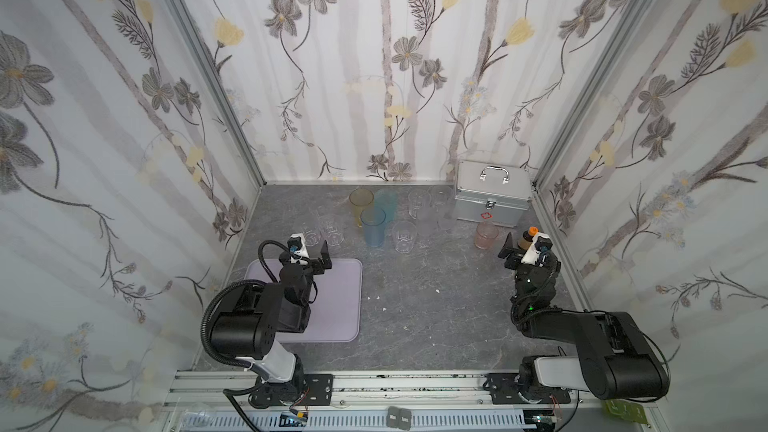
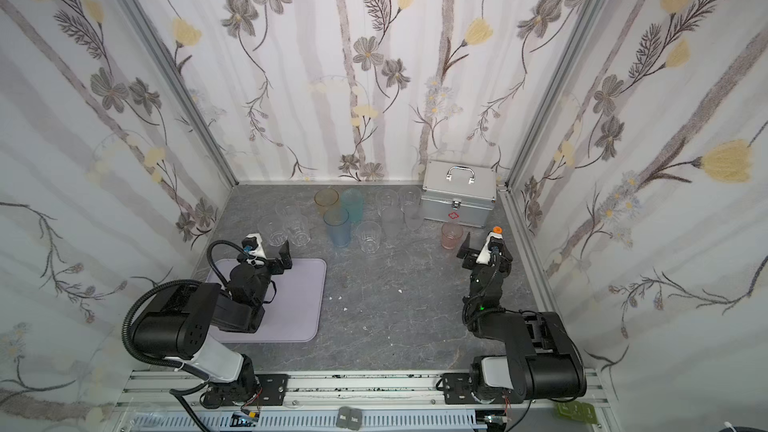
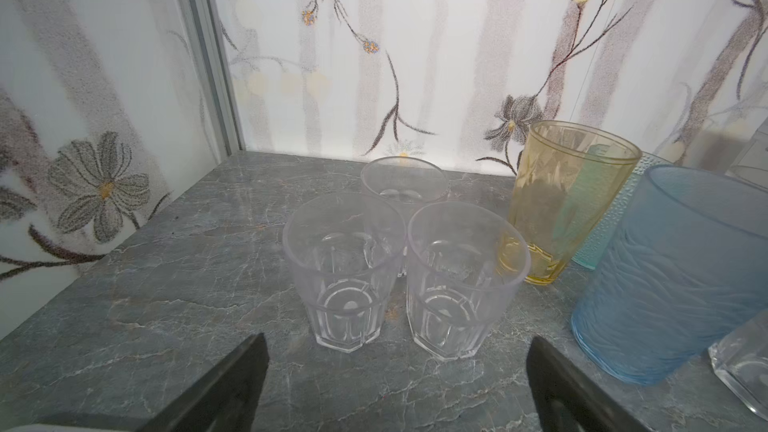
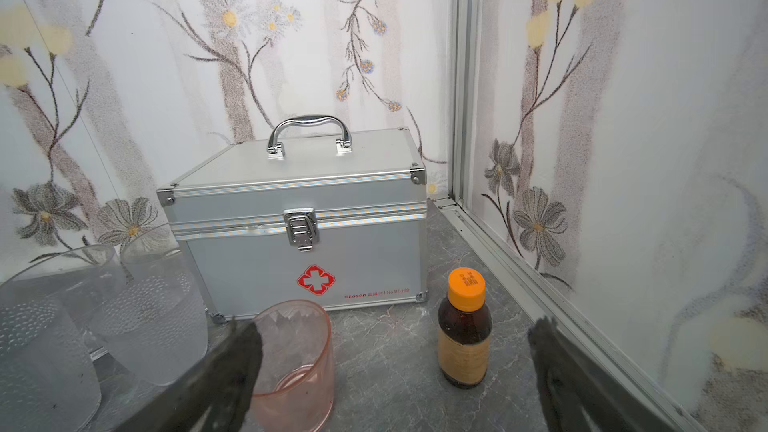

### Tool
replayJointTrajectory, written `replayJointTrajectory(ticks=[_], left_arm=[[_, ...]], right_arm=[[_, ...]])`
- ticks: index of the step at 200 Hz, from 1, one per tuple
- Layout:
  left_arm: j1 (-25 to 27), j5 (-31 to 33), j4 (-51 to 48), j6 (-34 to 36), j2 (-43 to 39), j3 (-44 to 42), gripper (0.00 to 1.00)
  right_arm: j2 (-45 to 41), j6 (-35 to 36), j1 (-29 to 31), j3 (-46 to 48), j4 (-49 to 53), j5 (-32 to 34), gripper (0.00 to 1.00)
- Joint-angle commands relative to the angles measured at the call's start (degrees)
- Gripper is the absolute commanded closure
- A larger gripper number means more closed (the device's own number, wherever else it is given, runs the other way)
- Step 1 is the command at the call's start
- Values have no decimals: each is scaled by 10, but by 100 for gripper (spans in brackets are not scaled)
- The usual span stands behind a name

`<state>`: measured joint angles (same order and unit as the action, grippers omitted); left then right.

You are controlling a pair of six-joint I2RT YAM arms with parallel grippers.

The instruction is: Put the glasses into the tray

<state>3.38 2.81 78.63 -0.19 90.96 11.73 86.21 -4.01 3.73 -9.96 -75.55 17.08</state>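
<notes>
Lilac tray: on the near-left counter, no glass on it. Glasses: upright along the far counter. Step: first pick, not yet begun. Left hand: jaws wide apart, empty, aimed low at two clear faceted glasses; next, advance around one and close. Right hand: wide apart, empty, near the pink glass.

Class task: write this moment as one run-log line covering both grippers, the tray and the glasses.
left gripper: open, empty | right gripper: open, empty | tray: no glasses seen in it | glasses: upright on table
</notes>
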Motion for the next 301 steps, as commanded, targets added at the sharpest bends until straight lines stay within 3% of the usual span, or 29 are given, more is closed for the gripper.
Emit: replayJointTrajectory(ticks=[1,55,110,301], left_arm=[[0,-3,12,4,-1,2,0],[0,72,13,-25,-1,5,0],[0,98,12,-34,-1,5,0],[0,124,12,-43,0,5,0]], right_arm=[[2,5,0,-4,-17,5,0],[2,4,-6,-5,-15,-8,0],[1,2,-11,-4,-15,-17,0],[1,2,-9,-4,-15,-16,0]])
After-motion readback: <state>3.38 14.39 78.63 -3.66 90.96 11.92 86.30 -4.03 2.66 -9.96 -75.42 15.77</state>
